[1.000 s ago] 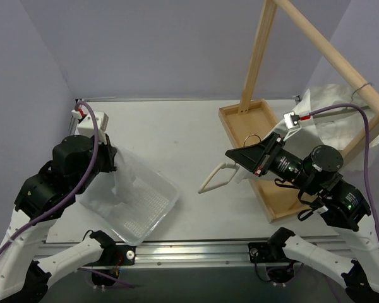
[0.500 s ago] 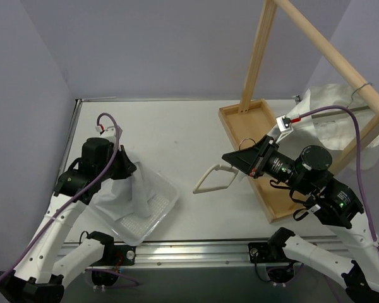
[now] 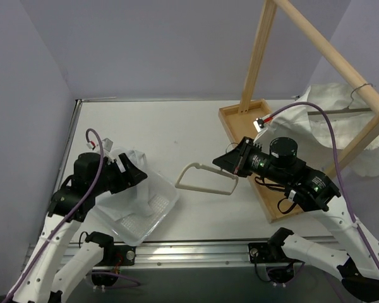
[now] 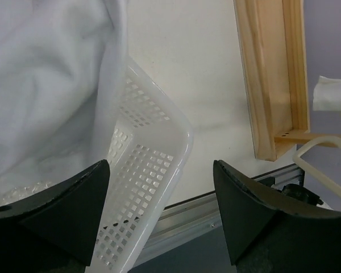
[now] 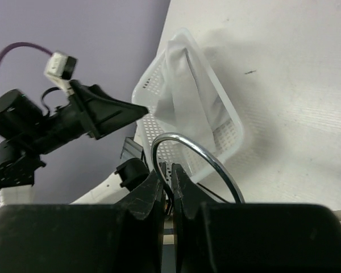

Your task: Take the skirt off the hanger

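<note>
Skirt: The white soft-fabric skirt lies heaped in a white perforated plastic basket at the lower left of the overhead view. It is clear of the hanger, and one fold stands up above the rim.
Left arm: The left gripper hovers over the basket's upper edge. Its black fingers are spread wide and hold nothing. In the wrist view the cloth fills the upper left, just beyond them.
Right arm: The right gripper, right of centre, has its fingertips pressed together on the metal hook of the cream plastic hanger. The hanger's bare triangular body hangs out to the left over the table.
Surroundings: A wooden rack with a tray base stands at the right. A second white garment hangs from its slanted bar at the far right.
Progress: By the look of it the removal is done, with skirt and hanger well apart. What is left appears to be setting the hanger down.
Handling, skirt: It is likely very light, limp and a little slippery. It will sag and bunch rather than keep a shape, so a pinch belongs on a thick gathered fold or the waistband, not on a single layer.
Handling, hanger: It is stiff and light. Held only by the thin round hook, it may swing or twist in the grip.
Risk: A trailing edge of cloth draped over the rim could slide out, or drag the light basket, if pulled.
</note>
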